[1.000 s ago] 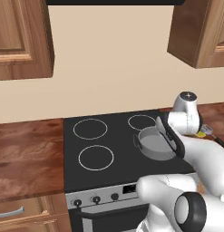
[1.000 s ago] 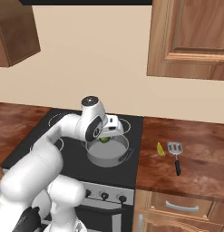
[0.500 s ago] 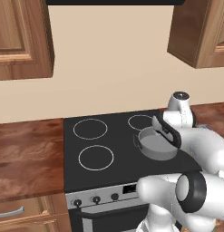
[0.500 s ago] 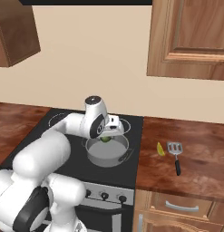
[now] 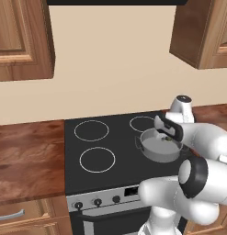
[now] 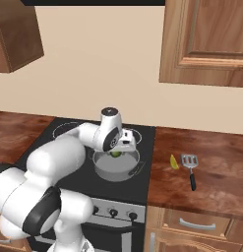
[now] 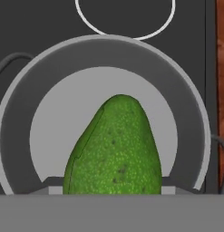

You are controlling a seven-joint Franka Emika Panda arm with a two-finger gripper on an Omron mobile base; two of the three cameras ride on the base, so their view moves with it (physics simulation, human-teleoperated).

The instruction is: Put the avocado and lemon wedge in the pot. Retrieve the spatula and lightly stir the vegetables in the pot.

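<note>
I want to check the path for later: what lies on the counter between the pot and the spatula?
In the right base view, the lemon wedge lies between the pot and the spatula, right beside the spatula's head.

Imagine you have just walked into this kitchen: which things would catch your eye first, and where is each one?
The bumpy green avocado stands out first, held in the gripper directly above the grey pot on the black stove's front right burner. Next comes the bright yellow lemon wedge, lying on the wooden counter right of the stove, just beside the spatula.
</note>
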